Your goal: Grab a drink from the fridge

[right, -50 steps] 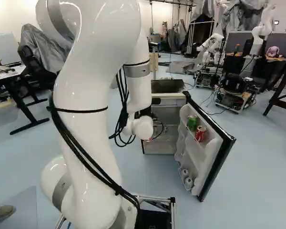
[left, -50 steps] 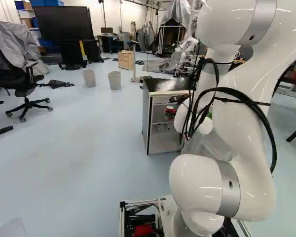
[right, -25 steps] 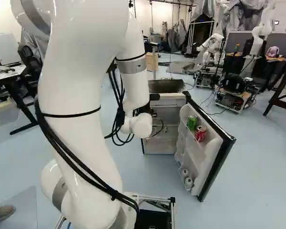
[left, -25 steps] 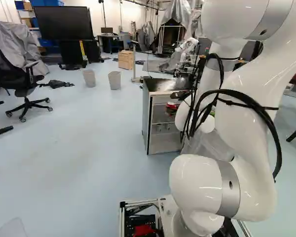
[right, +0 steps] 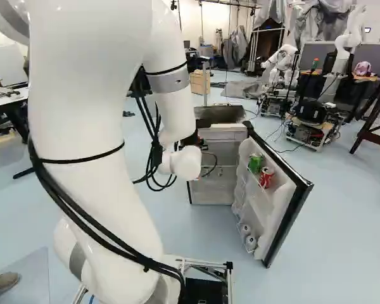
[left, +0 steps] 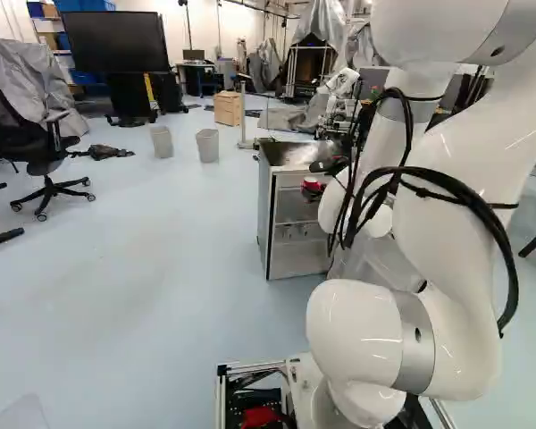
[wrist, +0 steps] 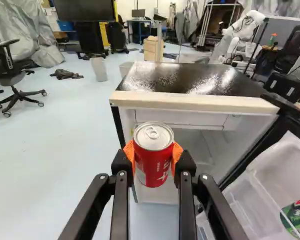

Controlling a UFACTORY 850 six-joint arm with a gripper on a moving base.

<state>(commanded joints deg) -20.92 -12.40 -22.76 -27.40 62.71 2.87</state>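
So I've got a red metal drink can with a silver lid (wrist: 153, 157) pinched between the orange pads (wrist: 177, 150) of my black two-finger gripper (left: 313, 187), lid up, in front of the small white fridge with a glossy black top (wrist: 190, 80). Its white-lined door (wrist: 257, 175) hangs open, with a green can (wrist: 299, 216), partly cut off, in it. Beyond the fridge: a light wooden cabinet (wrist: 152, 49) and another robot (wrist: 246, 30), white-armed. A black office chair (wrist: 12, 75) stands well apart from the fridge.

legible text: none | red can (wrist: 151, 162): white print, star | green can (wrist: 296, 218): print, partly hidden
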